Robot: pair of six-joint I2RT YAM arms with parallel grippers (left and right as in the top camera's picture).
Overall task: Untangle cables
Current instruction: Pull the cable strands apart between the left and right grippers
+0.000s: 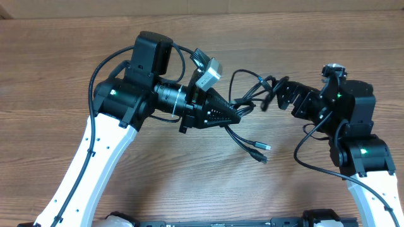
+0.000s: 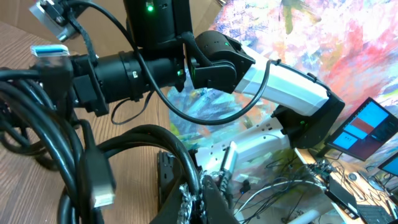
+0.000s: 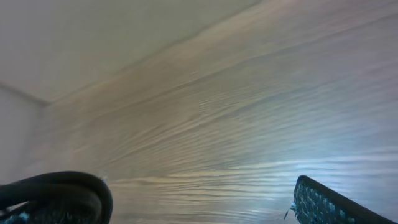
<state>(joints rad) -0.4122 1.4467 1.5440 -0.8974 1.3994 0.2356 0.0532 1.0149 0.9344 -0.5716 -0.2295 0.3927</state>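
The cables [image 1: 252, 94] are a knot of thin black cords in the air above the wooden table between my two grippers. Two strands trail toward the front and end in small plugs [image 1: 260, 146]. My left gripper [image 1: 237, 117] points right and is shut on a cord at the knot's left side. In the left wrist view its jaws [image 2: 208, 199] pinch a black cord, with looped cords and plug ends [image 2: 37, 124] at left. My right gripper [image 1: 273, 93] is at the knot's right side and open. The right wrist view shows its jaws [image 3: 199, 202] wide apart over bare wood.
The wooden table [image 1: 63, 50] stretches to all sides. My right arm [image 2: 155, 68] fills the top of the left wrist view. A dark rounded shape [image 3: 56, 196] sits at the lower left of the right wrist view, finger or cord I cannot tell.
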